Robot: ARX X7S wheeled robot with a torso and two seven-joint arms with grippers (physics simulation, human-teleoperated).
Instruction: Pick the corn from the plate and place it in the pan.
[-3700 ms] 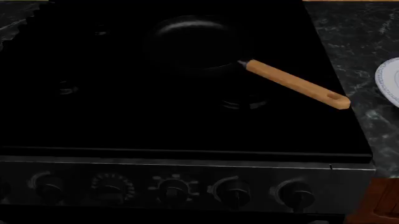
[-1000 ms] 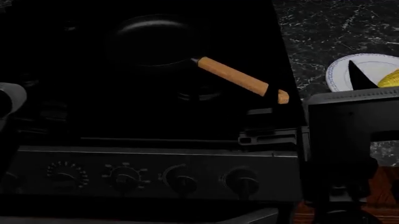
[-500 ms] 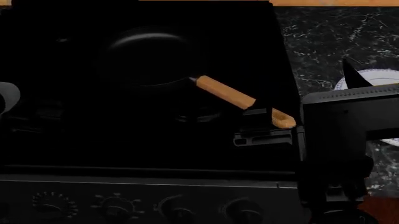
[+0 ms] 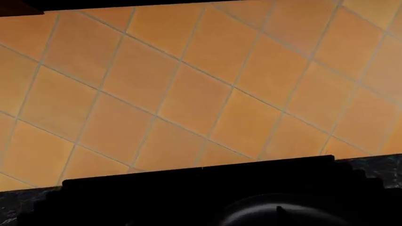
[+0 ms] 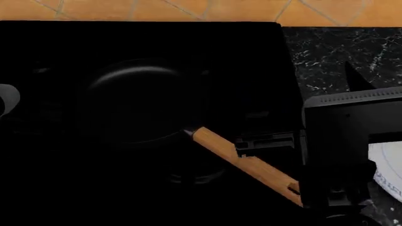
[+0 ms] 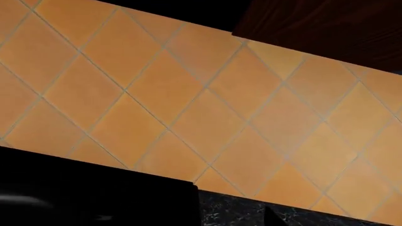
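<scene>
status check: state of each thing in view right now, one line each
pan: upright on the stove, nothing in it, wooden handle pointing toward the right arm.
plate: on the counter right of the stove, mostly hidden by the right arm, only an edge showing.
corn: not visible in any view.
stove: no flame visible.
right gripper: fingers partly in view.
left gripper: only a fingertip in view.

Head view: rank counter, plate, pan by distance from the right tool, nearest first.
1. Counter: right of the stove, under the right tool.
2. Plate: far right, mostly hidden by the arm.
3. Pan: left, on the stove.
</scene>
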